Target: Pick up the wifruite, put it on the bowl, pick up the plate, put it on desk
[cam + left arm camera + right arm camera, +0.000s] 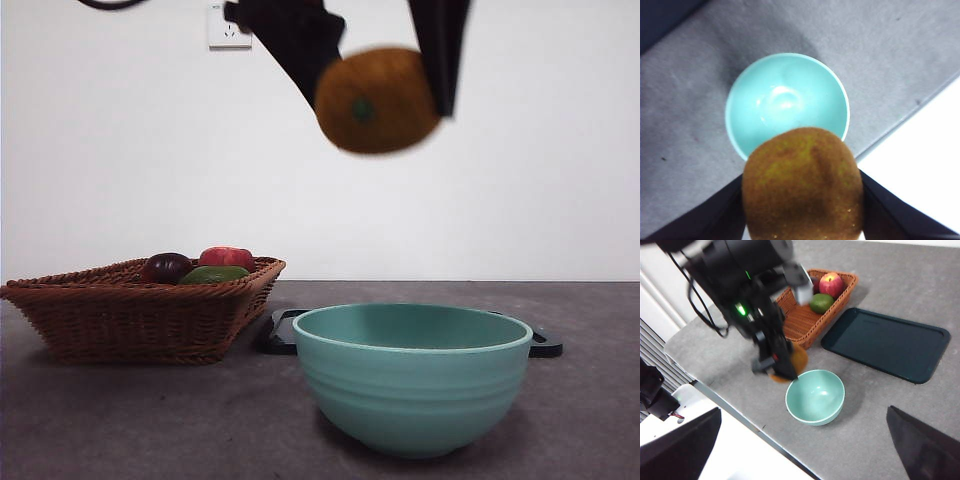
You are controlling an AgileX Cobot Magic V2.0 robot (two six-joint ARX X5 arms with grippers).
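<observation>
1. Nearest to the front camera stands the bowl [412, 375], mint-teal and upright on the desk [150, 420], with nothing inside it.
2. High above the bowl, the left gripper [375, 95] holds the wifruite [378, 100] in the air; its two black jaws press on both sides of the fruit, only as wide as the fruit itself.
3. From the left wrist camera, the wifruite [802, 182] hides part of the bowl's rim [735, 95], so the fruit hangs over the edge of the bowl, well apart from it in height.
4. Behind the bowl lies a dark tray [280, 332], flat on the desk.
5. To the side of the tray is a brown wicker basket [140, 315] with a dark purple fruit [167, 267], a green fruit [214, 274] and a red fruit [227, 257] in it.
6. Right gripper [805, 450] waits high over the desk, jaws wide apart and holding nothing.
</observation>
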